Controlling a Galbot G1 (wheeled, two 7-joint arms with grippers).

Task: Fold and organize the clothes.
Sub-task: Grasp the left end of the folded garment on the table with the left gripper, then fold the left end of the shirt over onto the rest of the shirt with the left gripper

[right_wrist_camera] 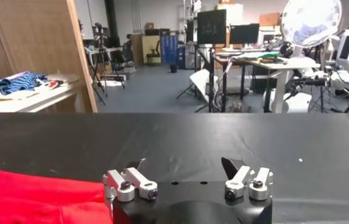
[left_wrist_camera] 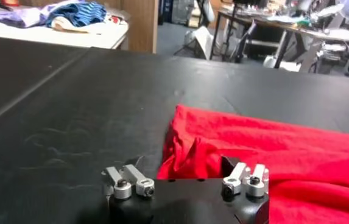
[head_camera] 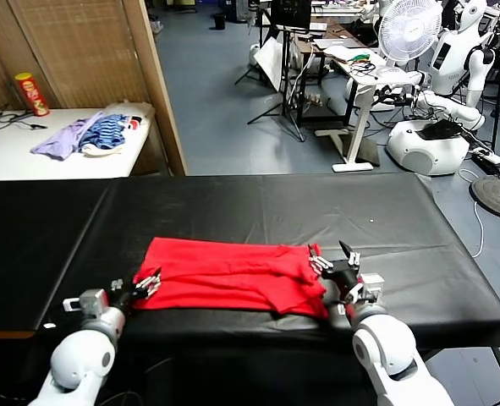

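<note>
Left gripper (head_camera: pixel 145 286) open, empty, at shirt's (head_camera: pixel 233 275) left edge | right gripper (head_camera: pixel 338 271) wide open, empty, at its right edge | shirt: light, limp; likely best pinched at corners

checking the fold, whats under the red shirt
The red shirt lies on the black table cover, which shows all round it. Its folded layers hide anything beneath.

Bright red T-shirt (head_camera: pixel 233 275), folded into a long flat band, lying crosswise on the black table's near half, edges rumpled at both ends
</note>
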